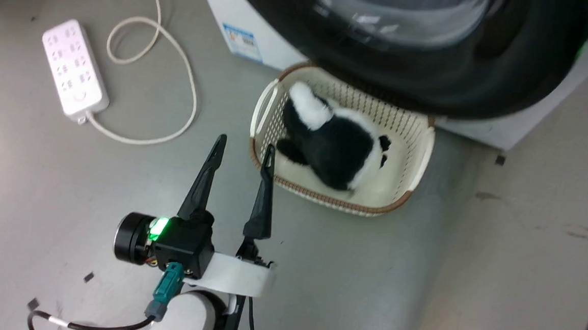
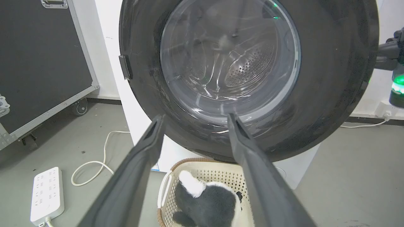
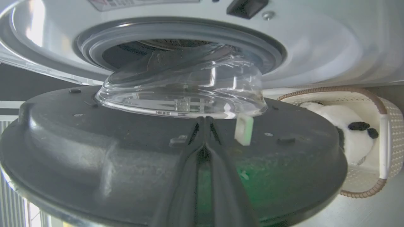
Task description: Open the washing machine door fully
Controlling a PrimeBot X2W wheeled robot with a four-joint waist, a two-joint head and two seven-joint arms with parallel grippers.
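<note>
The washing machine door (image 1: 483,79), with a glossy black rim and a clear glass centre, stands partly swung out from the white washing machine (image 1: 252,14). In the right wrist view the door's inner face (image 3: 94,157) and bulging glass bowl (image 3: 183,91) stand away from the grey gasket (image 3: 176,31). My right gripper (image 3: 204,121) is shut with nothing in it. It lies along that inner face, tips at the bowl's base. My left gripper (image 1: 243,154) is open and empty, low in front of the door (image 2: 331,78) and apart from it.
A cream basket (image 1: 262,107) holding a black-and-white plush toy (image 1: 336,142) sits on the floor under the door. A white power strip (image 1: 72,70) and its looped cord (image 1: 178,61) lie to the left. A black wheeled case (image 2: 41,56) stands beside the machine.
</note>
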